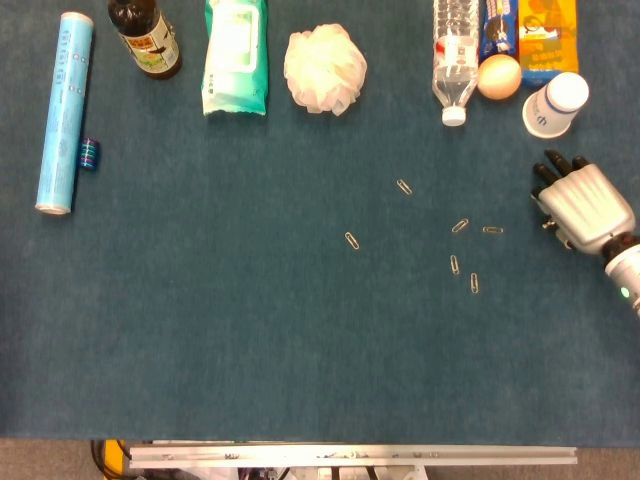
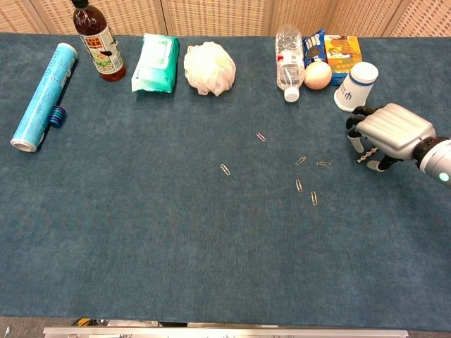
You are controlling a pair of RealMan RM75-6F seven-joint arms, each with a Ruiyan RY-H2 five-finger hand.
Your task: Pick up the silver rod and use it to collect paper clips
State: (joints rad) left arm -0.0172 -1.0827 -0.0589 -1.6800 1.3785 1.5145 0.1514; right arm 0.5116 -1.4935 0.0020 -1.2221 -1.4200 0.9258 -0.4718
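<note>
Paper clips (image 2: 299, 184) lie scattered mid-table, nearest. Right of them, the right hand (image 2: 386, 132) curls around a silver rod (image 2: 366, 155) whose tip pokes out beneath. Beyond it stands a white cup (image 2: 355, 86).

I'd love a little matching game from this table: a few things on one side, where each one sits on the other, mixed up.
Things:
1. blue roll
2. egg
3. white mesh ball
4. right robot hand

Places:
A. far right edge, near the white cup
B. far left of the table
C. between the water bottle and the cup
D. back row, right of the green wipes pack

Pairs: 1-B, 2-C, 3-D, 4-A
</note>
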